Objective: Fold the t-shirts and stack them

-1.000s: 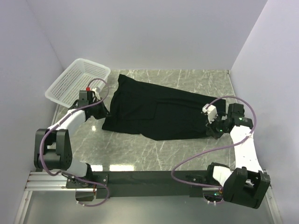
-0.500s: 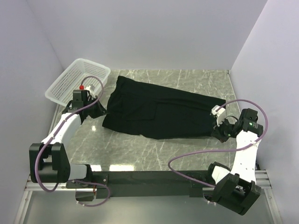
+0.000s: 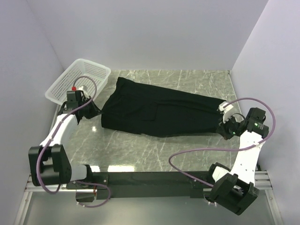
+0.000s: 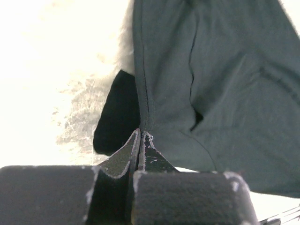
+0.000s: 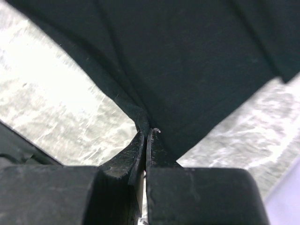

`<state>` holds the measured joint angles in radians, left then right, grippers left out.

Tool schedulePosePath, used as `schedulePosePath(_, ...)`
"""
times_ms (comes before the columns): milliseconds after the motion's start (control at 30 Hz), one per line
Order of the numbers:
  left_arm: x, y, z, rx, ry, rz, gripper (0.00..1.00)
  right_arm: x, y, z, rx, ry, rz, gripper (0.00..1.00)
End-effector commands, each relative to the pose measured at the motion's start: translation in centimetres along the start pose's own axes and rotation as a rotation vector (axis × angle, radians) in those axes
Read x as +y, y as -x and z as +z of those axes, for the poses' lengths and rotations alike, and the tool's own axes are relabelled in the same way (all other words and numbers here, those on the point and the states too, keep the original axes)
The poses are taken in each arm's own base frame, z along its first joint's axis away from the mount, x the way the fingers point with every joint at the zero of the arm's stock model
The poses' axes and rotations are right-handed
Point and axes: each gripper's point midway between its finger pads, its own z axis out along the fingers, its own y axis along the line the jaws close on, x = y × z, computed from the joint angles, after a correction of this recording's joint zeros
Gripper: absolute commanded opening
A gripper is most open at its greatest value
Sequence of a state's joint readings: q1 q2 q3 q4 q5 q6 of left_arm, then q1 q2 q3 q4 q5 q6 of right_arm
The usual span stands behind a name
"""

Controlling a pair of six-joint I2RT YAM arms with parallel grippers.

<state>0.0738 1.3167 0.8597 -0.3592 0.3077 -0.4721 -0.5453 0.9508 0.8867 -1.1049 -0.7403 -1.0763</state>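
T-shirt (image 3: pixel 159 112), seemingly taut, is pinched endwise by left gripper (image 4: pixel 140 135) and right gripper (image 5: pixel 147 131).

The t-shirt (image 3: pixel 159 110) is held stretched between the two grippers, running across mid-frame from upper left down to the right. The mesh basket (image 3: pixel 77 80) sits at the upper left of the frame, on the table's far left corner, near the shirt but apart from it. The left gripper (image 3: pixel 97 112) meets the shirt's left edge, below the basket. The right gripper (image 3: pixel 224 125) meets its right end, centre right.
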Motion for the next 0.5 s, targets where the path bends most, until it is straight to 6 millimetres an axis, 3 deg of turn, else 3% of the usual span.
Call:
schedulePosePath(0, -1.8, 4.1, -2.7, -0.150, -0.048, -0.009, 0.01, -2.2, 2.9, -1.6, -0.089, -0.089, -0.027, 0.00)
schedulePosePath(200, -2.3, 5.5, -2.8, -0.138, -0.091, -0.066, 0.01, -5.0, 3.1, -2.1, -0.111, -0.173, 0.039, 0.00)
schedulePosePath(467, -3.2, 5.9, 0.1, -0.001, -0.159, -0.080, 0.01, -7.7, 1.8, -0.6, -0.077, -0.196, 0.116, 0.00)
